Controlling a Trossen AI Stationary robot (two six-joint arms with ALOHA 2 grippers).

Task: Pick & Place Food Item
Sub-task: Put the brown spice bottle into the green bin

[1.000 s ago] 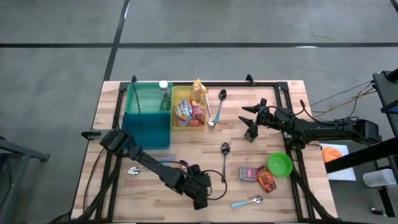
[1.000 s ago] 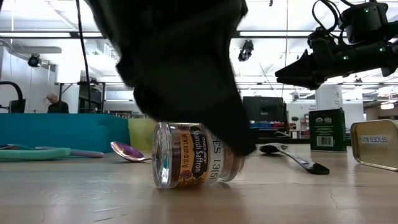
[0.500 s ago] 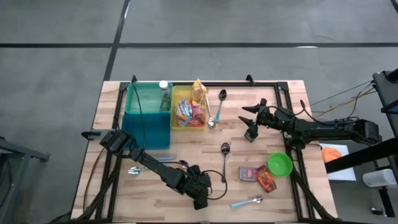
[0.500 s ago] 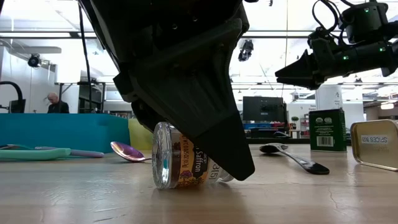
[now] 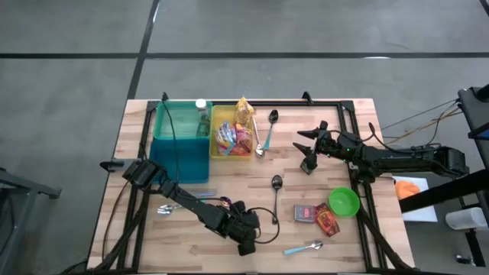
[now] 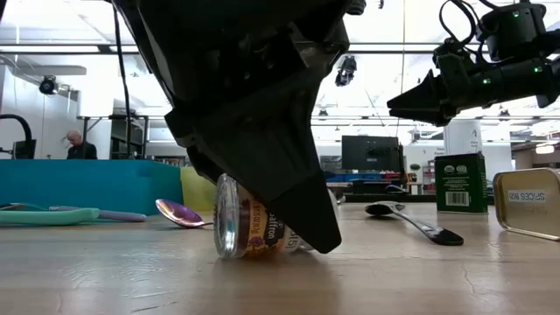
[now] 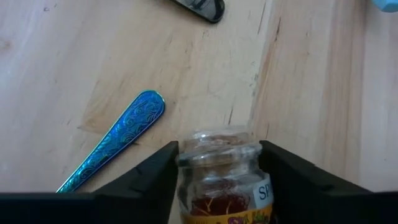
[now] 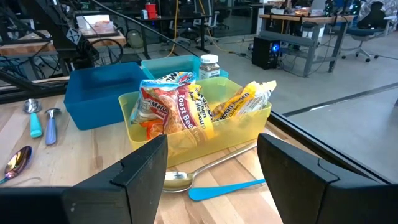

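Item: saffron jar, small, glass, lying on its side on the desk near the front edge, just beside a blue-handled spoon.

Left end effector: lowered over the jar, one finger at each flank, as seen in the left wrist view; firm contact on both sides cannot be confirmed. Step judged as the grasp. The jar is round and prone, so rolling is to be expected; an even squeeze across the body should be completed before any lift, and the lift kept vertical.

Right end effector: held above the right half of the desk, fingers spread, nothing between them.

Surface: pale wooden planks in a black frame. Also carried: teal bin, yellow bin of packets, green bowl, further spoons.

Room: grey floor; workbenches and monitors beyond; a person seated far off.
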